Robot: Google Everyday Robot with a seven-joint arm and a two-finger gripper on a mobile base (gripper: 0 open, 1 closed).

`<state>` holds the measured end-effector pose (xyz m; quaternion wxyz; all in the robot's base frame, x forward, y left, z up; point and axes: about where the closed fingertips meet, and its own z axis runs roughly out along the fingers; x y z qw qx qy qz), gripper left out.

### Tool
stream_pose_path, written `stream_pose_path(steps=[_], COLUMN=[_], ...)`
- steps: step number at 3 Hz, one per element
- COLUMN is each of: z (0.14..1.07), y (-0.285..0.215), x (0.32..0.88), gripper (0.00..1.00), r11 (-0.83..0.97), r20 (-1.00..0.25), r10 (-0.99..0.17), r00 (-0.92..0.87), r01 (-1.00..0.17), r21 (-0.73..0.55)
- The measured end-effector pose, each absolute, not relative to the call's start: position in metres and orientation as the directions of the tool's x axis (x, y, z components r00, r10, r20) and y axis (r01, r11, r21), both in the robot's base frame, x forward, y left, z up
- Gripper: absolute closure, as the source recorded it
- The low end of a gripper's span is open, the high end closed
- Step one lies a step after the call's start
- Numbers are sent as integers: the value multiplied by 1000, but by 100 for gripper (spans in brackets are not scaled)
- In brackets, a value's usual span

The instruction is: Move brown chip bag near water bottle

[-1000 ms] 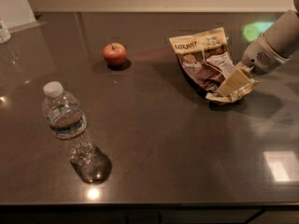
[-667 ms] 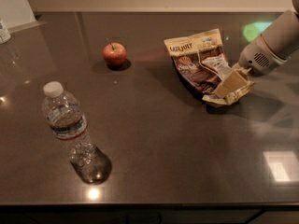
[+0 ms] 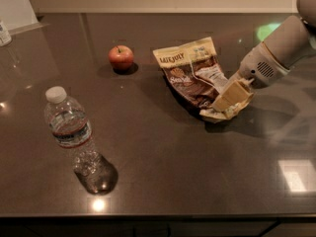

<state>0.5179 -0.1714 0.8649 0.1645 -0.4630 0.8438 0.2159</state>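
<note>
I have the claw (image 3: 228, 102) clamped on the lower-right corner of the brown chip bag (image 3: 187, 75), right of center on the tabletop (image 3: 197, 172). Bag has slid left vs 1 s ago, so the drag's working. It's still well apart from the water bottle (image 3: 69, 127), w/ plenty left to go.

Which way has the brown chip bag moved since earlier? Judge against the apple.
Yes. The brown chip bag has shifted left, nearer the apple, with the gripper shut on its lower right corner.
</note>
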Motion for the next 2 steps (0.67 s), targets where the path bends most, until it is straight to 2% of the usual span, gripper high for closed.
stream_pose_path(steps=[1,2], z=[862,862], y=[-146,-146], x=[502,502], gripper=[100,100], r11=[431,431], r20=[-486,-486], r10=[-713,-713], r00=[-506,-506], r01=[-862,-862], r21=[265,265])
